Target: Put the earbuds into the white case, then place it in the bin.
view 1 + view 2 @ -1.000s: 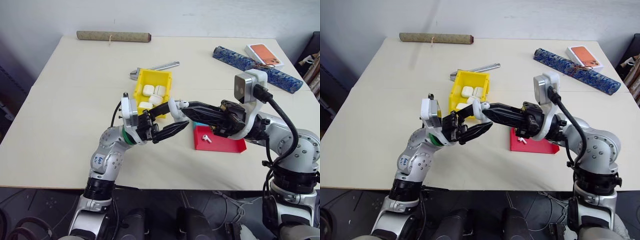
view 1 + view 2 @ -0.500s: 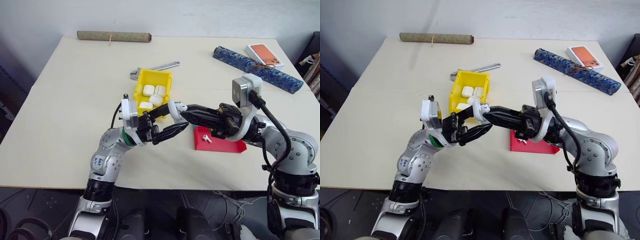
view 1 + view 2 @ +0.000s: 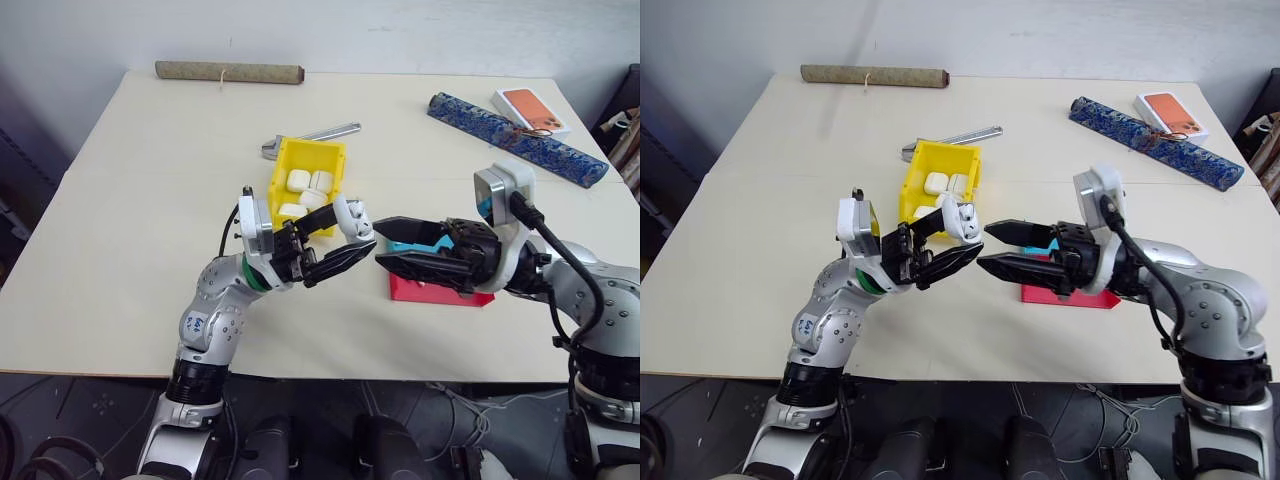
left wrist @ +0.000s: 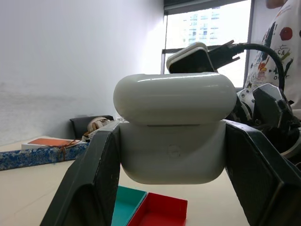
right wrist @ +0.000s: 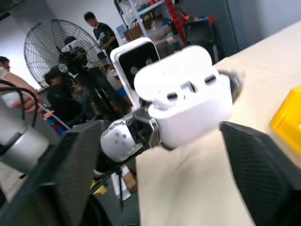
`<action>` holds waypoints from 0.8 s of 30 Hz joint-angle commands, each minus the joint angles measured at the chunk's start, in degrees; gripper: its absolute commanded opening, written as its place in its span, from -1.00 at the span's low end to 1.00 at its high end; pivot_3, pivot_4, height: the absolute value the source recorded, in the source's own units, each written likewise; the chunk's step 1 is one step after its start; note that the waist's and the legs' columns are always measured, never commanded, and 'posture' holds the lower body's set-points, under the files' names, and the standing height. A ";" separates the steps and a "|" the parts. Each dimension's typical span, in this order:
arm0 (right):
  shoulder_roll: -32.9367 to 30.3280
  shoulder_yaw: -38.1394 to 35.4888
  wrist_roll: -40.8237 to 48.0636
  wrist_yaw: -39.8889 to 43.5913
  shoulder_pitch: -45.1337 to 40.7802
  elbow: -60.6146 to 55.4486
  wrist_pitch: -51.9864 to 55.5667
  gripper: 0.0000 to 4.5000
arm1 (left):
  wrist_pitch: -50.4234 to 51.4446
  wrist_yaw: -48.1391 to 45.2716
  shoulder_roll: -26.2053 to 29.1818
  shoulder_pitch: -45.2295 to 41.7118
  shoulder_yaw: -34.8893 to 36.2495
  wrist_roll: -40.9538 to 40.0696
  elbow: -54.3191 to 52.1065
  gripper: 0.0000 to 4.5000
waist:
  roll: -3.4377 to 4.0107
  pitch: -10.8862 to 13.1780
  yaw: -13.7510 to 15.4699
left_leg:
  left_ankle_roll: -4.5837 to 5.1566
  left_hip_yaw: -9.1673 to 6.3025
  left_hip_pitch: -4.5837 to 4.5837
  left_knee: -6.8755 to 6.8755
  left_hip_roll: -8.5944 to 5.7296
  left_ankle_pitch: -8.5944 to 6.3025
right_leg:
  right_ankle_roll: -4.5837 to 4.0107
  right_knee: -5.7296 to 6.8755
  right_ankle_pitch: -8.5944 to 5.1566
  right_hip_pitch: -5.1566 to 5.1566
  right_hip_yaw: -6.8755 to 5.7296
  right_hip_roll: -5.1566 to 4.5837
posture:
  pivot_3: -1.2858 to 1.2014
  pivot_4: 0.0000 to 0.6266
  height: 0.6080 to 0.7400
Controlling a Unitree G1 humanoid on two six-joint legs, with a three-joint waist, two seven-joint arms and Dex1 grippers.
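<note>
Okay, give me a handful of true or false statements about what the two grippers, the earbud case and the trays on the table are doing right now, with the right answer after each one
1. The left gripper is clamped on the small glossy white earbud case. True.
2. The right gripper is shut around the case. False: its jaws stand open, just apart from the case.
3. The case's hinged lid is flipped up. True: the right wrist view shows it raised.
4. The bright yellow plastic bin holds nothing. False: several white cases lie in it.
5. The shallow red tray sits at the table's far edge. False: it lies near the front edge, under the right gripper.
</note>
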 commanded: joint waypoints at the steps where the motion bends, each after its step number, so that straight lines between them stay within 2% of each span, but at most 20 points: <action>1: -4.09 -4.65 -4.22 2.72 2.41 -0.62 -4.70 0.67 | -1.82 -1.90 6.48 0.73 -0.25 5.40 -1.85 0.25 | 0.00 0.00 0.13 | 0.00 0.00 0.00 0.00 0.01 0.00 | 0.00 -0.01 0.00 0.00 -0.01 0.02 | 0.03 -0.52 1.00; 4: -5.58 -1.90 -13.24 5.89 2.82 -1.86 -13.27 0.23 | -3.49 -2.66 13.46 0.28 -3.65 13.80 -0.74 0.25 | 0.00 0.00 -0.11 | -0.01 0.14 0.04 -0.07 0.01 0.00 | 0.00 -0.06 0.00 -0.03 0.03 0.09 | 0.03 -0.52 1.00; 6: -4.38 1.10 -15.60 5.62 0.52 -3.43 -15.30 -0.08 | -2.75 -2.19 15.51 -0.65 -5.36 16.56 -0.78 0.25 | 0.00 0.00 -0.25 | -0.01 0.23 0.10 -0.23 0.00 0.01 | 0.00 -0.12 0.00 -0.08 0.02 0.10 | 0.03 -0.52 1.00; 11: -0.65 13.67 -25.79 4.01 -5.35 -7.33 -19.61 -0.90 | 1.73 -0.39 15.27 -3.24 -8.30 18.90 -1.67 0.25 | 0.00 0.00 -0.40 | -0.06 0.13 0.08 -0.29 0.02 0.03 | 0.00 -0.08 0.00 -0.10 0.08 0.05 | 0.03 -0.52 1.00; 12: -0.24 16.25 -28.06 3.99 -6.06 -7.82 -20.30 -0.98 | 2.55 -0.06 14.88 -3.56 -8.67 18.93 -1.89 0.25 | 0.00 0.00 -0.35 | -0.09 0.11 0.08 -0.29 0.03 0.04 | 0.00 -0.07 0.00 -0.10 0.07 0.06 | 0.03 -0.52 1.00; 19: 2.93 23.51 -36.08 0.57 -7.94 -7.70 -20.88 -0.98 | 4.47 0.49 13.92 -3.89 -9.30 18.48 -3.13 0.25 | 0.00 0.00 -0.07 | -0.07 0.10 0.00 -0.26 -0.02 0.06 | 0.00 -0.12 0.00 -0.09 -0.03 0.10 | 0.03 -0.52 1.00; 24: -1.64 21.06 -37.24 3.21 -4.18 -6.68 -20.93 -0.98 | 4.83 0.92 14.30 -3.13 -8.45 18.24 -4.56 0.25 | -0.01 0.00 0.25 | -0.08 0.09 0.01 -0.25 -0.02 0.06 | 0.00 -0.11 0.00 -0.08 -0.03 0.11 | 0.03 -0.52 1.00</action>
